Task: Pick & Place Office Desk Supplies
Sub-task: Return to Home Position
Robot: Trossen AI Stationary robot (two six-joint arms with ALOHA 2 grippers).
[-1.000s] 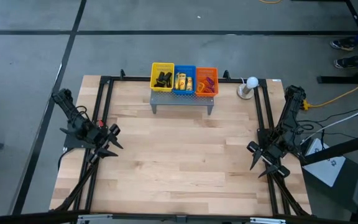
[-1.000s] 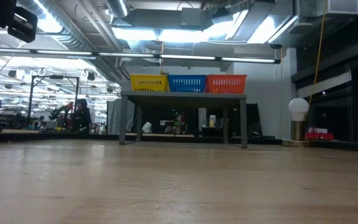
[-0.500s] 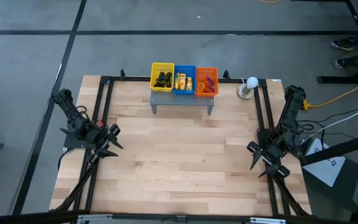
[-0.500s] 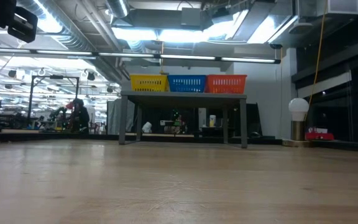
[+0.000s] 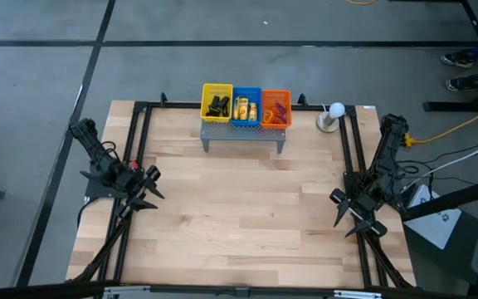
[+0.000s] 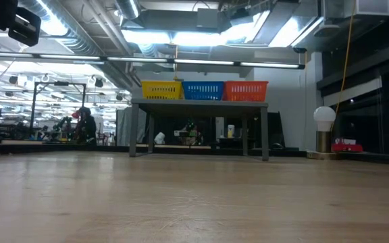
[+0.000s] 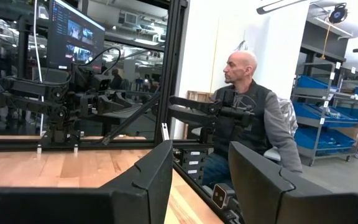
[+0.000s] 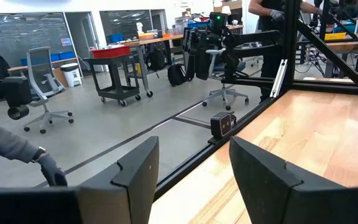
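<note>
The office desk supplies lie in three baskets on a grey shelf [image 5: 243, 133] at the table's far edge: black clips in the yellow basket [image 5: 217, 104], yellow packets in the blue basket [image 5: 246, 108], thin loops in the orange basket [image 5: 275, 109]. In the low view only the baskets' walls show, e.g. the blue basket [image 6: 203, 90]. My left gripper [image 5: 149, 189] waits open at the table's left edge, my right gripper [image 5: 345, 218] open at the right edge. Both are far from the baskets, with nothing between their fingers.
A white round lamp [image 5: 333, 116] stands at the far right beside the shelf. A black frame [image 5: 139, 149] runs along the table's left, right and far edges. Bare wood [image 5: 247, 216] lies between the arms. A person [image 7: 247, 118] sits beyond the table.
</note>
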